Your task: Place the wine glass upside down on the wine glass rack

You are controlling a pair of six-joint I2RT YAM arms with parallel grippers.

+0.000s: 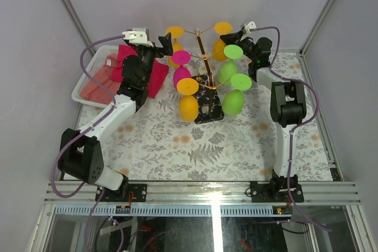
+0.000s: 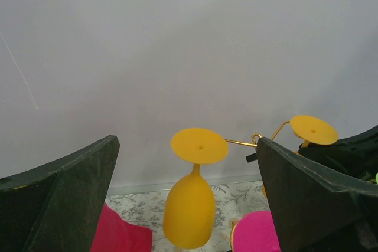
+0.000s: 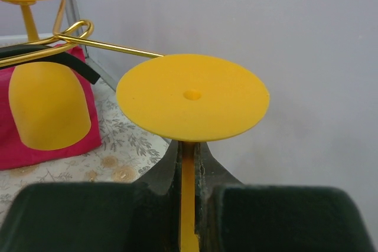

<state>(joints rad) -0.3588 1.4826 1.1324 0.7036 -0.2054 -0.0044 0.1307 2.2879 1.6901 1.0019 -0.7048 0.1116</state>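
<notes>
The gold wire wine glass rack (image 1: pixel 204 57) stands on its black base (image 1: pixel 211 109) at mid-table, with orange, pink and green glasses hanging upside down on it. My right gripper (image 1: pixel 239 35) is shut on the stem (image 3: pixel 188 205) of an upside-down orange wine glass, its foot (image 3: pixel 192 95) just above the fingers at the tip of a rack arm (image 3: pixel 106 45). I cannot tell whether the arm carries it. My left gripper (image 1: pixel 162 44) is open, with another hanging orange glass (image 2: pixel 189 205) beyond its spread fingers and untouched.
A white tray (image 1: pixel 80 95) with red and magenta cloths (image 1: pixel 97 87) sits at the far left beside the left arm. The grey back wall is close behind the rack. A floral cloth (image 1: pixel 195 146) covers the table.
</notes>
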